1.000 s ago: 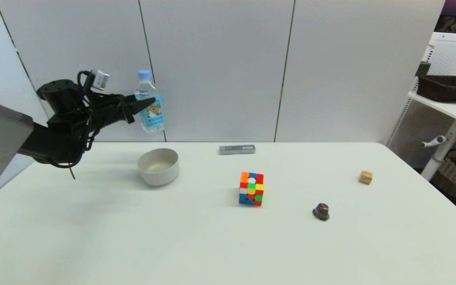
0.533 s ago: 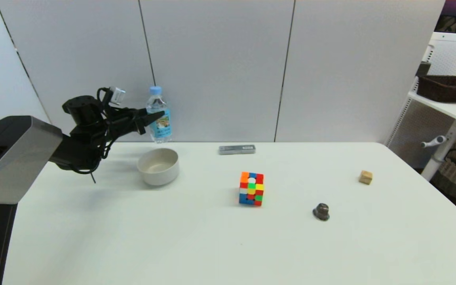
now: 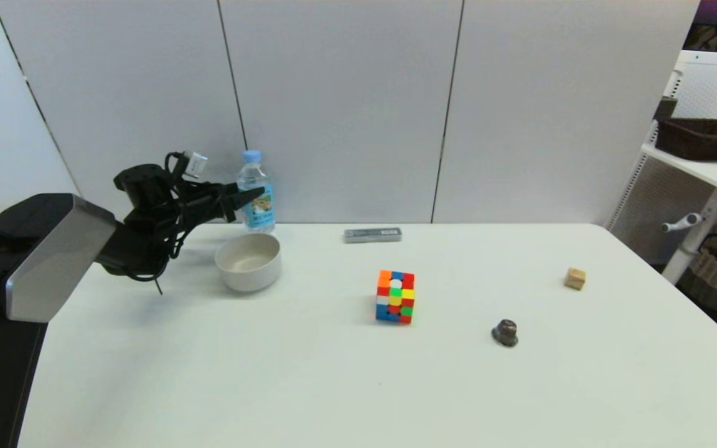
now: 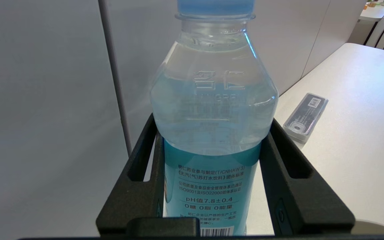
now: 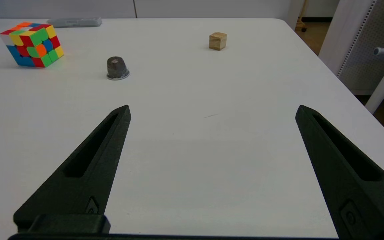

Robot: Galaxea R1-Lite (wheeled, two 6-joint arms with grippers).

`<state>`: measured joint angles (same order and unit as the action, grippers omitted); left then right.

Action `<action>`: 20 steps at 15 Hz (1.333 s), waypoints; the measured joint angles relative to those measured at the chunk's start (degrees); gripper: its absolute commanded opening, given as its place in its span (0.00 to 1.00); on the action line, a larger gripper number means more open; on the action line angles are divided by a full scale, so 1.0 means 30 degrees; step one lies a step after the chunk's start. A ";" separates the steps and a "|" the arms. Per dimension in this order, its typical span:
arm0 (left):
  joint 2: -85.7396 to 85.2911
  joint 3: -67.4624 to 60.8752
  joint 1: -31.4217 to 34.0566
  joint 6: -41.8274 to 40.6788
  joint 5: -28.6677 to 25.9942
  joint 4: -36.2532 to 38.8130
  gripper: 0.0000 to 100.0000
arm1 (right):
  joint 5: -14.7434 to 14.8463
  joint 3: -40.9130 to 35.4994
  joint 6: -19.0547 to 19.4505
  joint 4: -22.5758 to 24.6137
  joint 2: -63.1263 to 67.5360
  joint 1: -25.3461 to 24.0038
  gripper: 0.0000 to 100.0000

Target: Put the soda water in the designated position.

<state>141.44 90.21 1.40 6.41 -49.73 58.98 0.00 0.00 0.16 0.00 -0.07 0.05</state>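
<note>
Nearest you, your right gripper [image 5: 212, 113] hovers low over the bare desk [image 3: 309, 386] near its right edge, jaws spread wide with nothing between them. Farther in stand a dark capsule [image 3: 505, 333], a colourful puzzle cube [image 3: 395, 296], and, toward the right edge, a small wooden block [image 3: 574, 278]. On the left sits a white bowl [image 3: 249, 261]. Just behind it, near the far-left corner, your left gripper [image 3: 253, 194] has its jaws clamped on the soda water [image 3: 257, 190], which stands upright; you cannot tell whether its base touches the desk. A grey case [image 3: 373, 234] lies along the far edge.
</note>
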 measured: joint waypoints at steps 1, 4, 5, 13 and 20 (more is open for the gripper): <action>0.0069 0.0065 -0.0037 0.0028 0.0000 0.0000 0.00 | 0.0000 0.0000 0.0008 0.0000 0.0000 0.0000 1.00; 0.0244 0.0150 -0.0232 0.0020 0.0004 -0.0008 0.00 | 0.0000 0.0000 0.0016 0.0000 0.0000 0.0000 1.00; 0.0284 0.0150 -0.0284 0.0041 0.0000 -0.0016 0.00 | 0.0000 0.0000 0.0016 0.0000 0.0000 0.0000 1.00; 0.0345 0.0329 -0.0386 -0.0065 0.0037 0.0085 1.00 | 0.0000 0.0000 0.0008 0.0000 0.0000 0.0000 1.00; -0.1654 0.0471 -0.0329 0.0772 0.0175 -0.0622 1.00 | 0.0000 0.0000 0.0016 0.0000 0.0000 0.0000 1.00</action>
<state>136.47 91.62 0.41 8.73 -49.20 57.11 0.00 0.00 0.21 0.00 -0.07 0.05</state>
